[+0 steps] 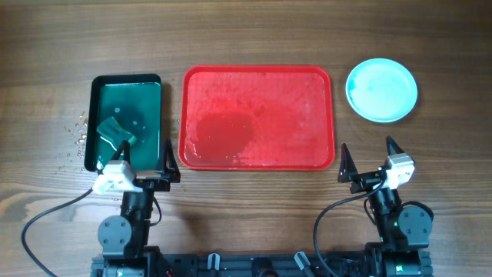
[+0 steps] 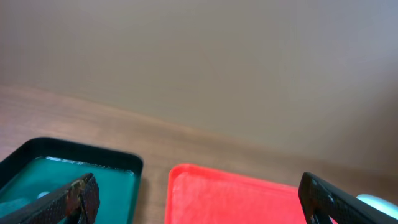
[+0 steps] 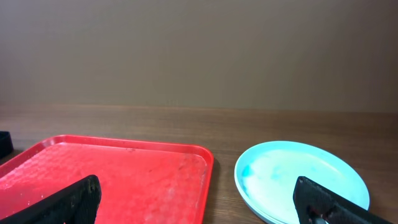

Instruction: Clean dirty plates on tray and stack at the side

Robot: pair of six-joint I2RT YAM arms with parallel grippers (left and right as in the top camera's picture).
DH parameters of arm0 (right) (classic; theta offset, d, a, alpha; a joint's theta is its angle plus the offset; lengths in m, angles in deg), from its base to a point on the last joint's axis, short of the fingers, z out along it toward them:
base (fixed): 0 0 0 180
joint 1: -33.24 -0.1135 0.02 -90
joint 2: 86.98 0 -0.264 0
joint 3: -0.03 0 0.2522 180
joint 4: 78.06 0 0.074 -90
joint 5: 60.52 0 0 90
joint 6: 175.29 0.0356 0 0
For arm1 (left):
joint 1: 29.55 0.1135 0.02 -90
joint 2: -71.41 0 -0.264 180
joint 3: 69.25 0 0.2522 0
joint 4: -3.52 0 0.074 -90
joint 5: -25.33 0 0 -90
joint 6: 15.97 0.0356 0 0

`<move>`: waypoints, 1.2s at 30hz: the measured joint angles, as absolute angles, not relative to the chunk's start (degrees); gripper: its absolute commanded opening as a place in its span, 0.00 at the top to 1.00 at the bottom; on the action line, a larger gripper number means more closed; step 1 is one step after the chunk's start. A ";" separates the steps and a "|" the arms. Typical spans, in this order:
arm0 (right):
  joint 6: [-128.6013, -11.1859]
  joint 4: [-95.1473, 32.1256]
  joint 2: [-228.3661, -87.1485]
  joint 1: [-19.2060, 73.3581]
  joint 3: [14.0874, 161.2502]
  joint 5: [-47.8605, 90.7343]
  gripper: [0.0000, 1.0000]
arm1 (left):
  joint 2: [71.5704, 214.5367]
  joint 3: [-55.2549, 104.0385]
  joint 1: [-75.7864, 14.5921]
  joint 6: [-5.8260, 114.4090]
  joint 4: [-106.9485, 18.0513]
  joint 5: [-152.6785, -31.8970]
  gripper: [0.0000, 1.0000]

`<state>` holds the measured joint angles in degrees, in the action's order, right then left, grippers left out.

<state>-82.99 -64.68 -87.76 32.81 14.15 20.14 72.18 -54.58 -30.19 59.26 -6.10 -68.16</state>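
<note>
Red tray (image 1: 292, 100), frame centre: no plate seen on it, wet sheen noted.
Dark green tray (image 1: 142, 104), left of it.
Plates (image 1: 382, 90), upper right, set apart from red tray; stack count cannot be told.
Step judged as final check: stack to be left square, not nudged.
Left gripper (image 1: 146, 154) and right gripper (image 1: 367, 154), lower frame: both spread wide, nothing held.
Sponge (image 1: 115, 132) seen inside green tray.

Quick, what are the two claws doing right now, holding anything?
Left claw: open, holding nothing.
Right claw: open, holding nothing.
</note>
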 measured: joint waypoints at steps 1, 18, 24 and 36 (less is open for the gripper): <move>-82.99 -64.68 -87.76 32.81 14.15 20.14 0.00 | 72.18 -54.58 -30.19 60.18 -6.95 -68.29 0.00; -82.99 -64.68 -87.76 32.81 14.15 20.14 0.00 | 72.14 -54.88 -30.19 79.66 -14.19 -68.11 0.00; -82.99 -64.68 -87.76 32.81 14.15 20.14 0.00 | 72.14 -54.88 -30.19 80.01 -14.32 -67.50 0.00; -82.99 -64.68 -87.76 32.81 14.15 20.14 0.00 | 72.14 -54.88 -30.19 78.78 -14.36 -65.34 0.00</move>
